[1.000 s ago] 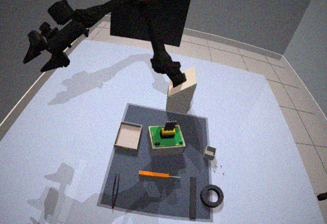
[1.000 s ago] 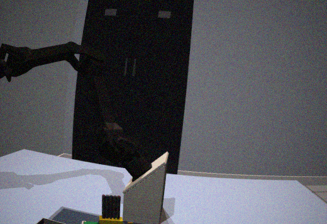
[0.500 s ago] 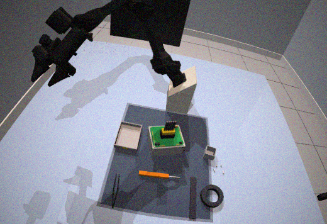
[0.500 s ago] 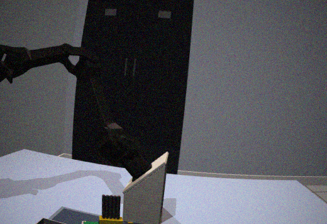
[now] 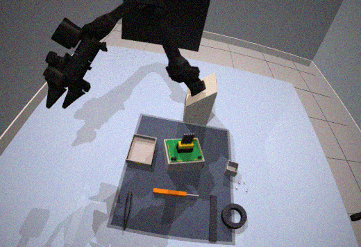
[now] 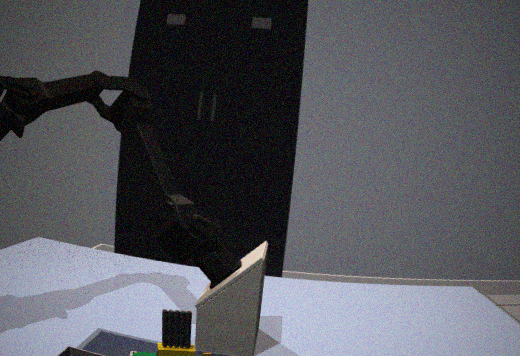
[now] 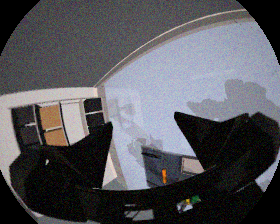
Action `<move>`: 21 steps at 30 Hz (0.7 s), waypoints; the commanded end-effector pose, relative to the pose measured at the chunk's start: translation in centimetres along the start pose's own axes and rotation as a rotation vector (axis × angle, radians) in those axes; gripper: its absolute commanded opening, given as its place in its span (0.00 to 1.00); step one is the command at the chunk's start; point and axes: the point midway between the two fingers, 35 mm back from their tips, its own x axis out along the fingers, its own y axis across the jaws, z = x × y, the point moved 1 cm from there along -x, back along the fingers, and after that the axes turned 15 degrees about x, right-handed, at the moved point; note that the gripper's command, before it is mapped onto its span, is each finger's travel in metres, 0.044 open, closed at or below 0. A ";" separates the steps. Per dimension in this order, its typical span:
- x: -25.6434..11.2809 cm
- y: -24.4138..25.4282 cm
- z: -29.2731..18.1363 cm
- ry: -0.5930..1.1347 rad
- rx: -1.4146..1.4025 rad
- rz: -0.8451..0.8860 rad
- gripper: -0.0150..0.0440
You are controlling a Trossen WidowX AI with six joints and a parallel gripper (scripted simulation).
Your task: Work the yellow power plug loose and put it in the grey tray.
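The blue-white table carries a dark mat; over the table's far left side hangs the gripper, spread wide with nothing between its fingers. On the mat, the grey tray lies just beside the circuit board. The yellow plug stands upright in its socket on that board, black wires rising from its top. It is probably light, with a stiff, smooth body; the wires may flex, so they make a poor handle. The yellow sides, low and square across, look the best hold for gentle rocking.
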 end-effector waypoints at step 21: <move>0.2 -0.6 -6.5 0.182 -0.158 -0.073 0.98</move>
